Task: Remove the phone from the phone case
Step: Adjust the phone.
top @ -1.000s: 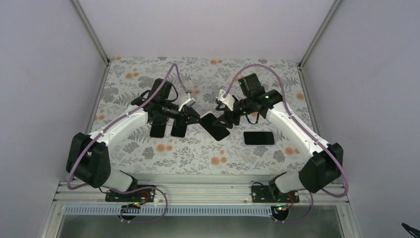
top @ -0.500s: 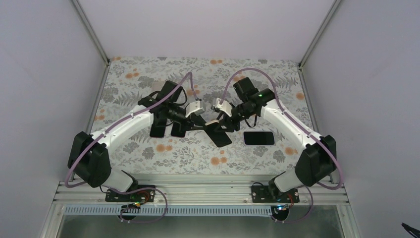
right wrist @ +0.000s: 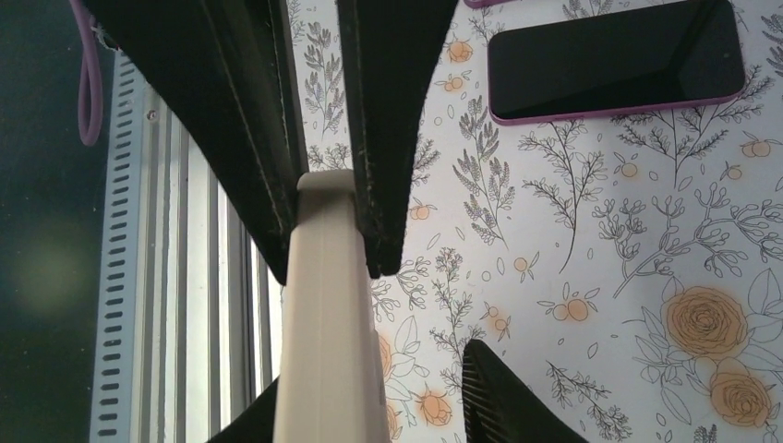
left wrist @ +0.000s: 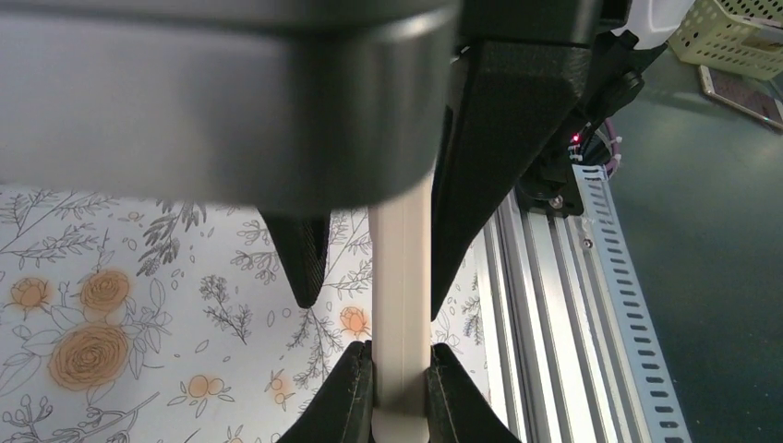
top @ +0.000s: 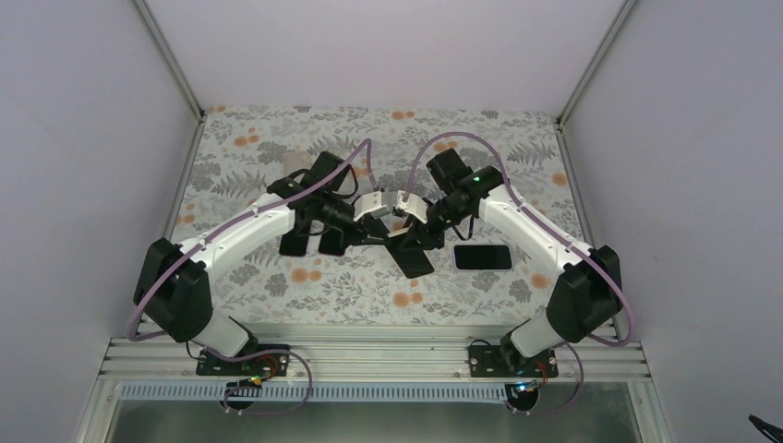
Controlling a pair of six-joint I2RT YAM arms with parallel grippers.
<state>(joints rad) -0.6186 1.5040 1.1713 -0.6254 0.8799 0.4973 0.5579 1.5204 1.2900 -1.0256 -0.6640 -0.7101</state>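
Cream plastic, the phone case (left wrist: 400, 305) hung edge-on above the floral surface (right wrist: 646, 231), pinched tight in the left hand (left wrist: 400, 378), the right hand (right wrist: 374, 406) narrow around it with one finger apart, so a twist now, I reckoned, might drop it.

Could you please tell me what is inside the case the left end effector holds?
A phone: the cream edge of the case shows, pinched in the left end effector; seen from above, the phone's black screen side shows too.
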